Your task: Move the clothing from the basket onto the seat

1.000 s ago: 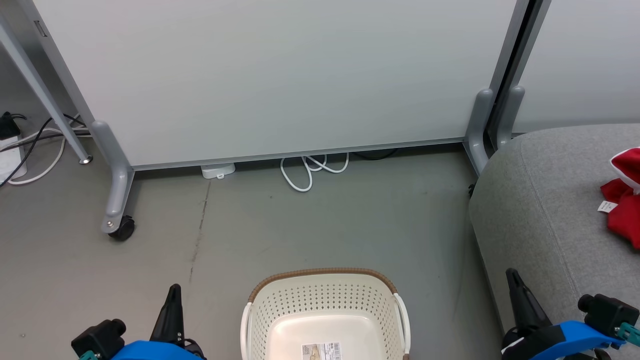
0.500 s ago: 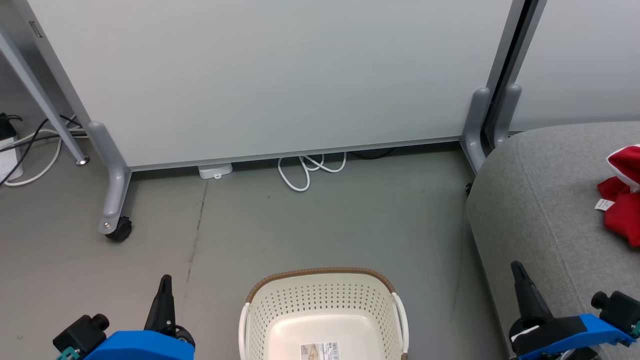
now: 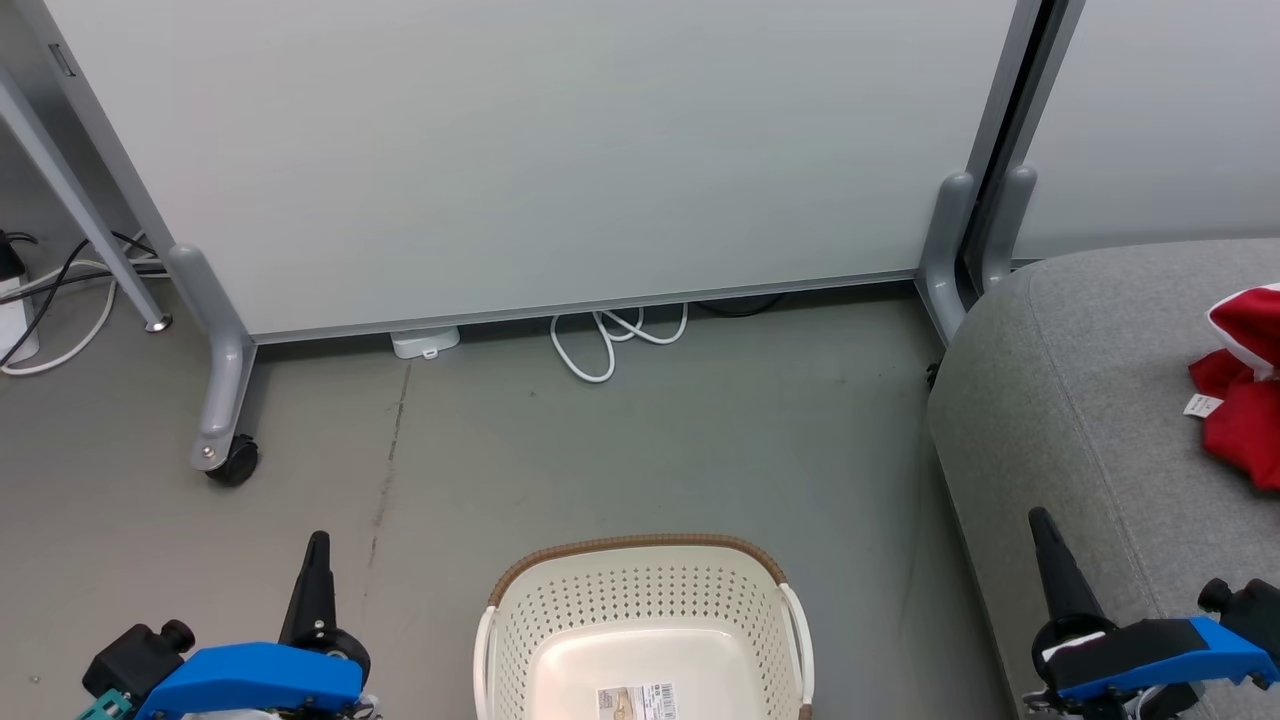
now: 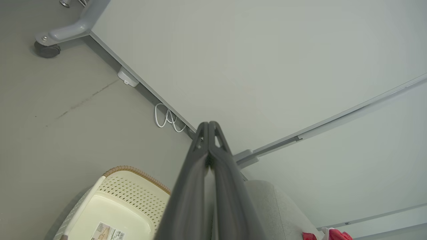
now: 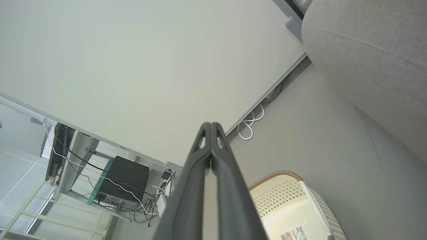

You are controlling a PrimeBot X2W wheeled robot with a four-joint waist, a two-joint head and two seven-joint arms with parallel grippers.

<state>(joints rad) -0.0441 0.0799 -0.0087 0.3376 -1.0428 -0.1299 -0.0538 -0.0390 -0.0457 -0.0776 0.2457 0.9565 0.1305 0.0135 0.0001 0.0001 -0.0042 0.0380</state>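
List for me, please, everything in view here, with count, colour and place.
clothing: one heap, red with white trim, on the seat, far right.
basket: one, cream with brown rim, on the floor, centre front; no clothing seen inside.
seat: one, light grey, right.
panels: two, pale grey, behind the basket.
caster: one, black, under the left panel leg.
cable coil: one, white, on the floor under the panel.
left claw: one, dark, shut, lower left.
right claw: one, dark, shut, lower right.

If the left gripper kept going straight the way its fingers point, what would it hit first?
Most likely the pale partition panel, near its lower edge. In the left wrist view the tips of the shut left gripper lie over it, and nothing nearer shows in that line. Depth is hard to judge.
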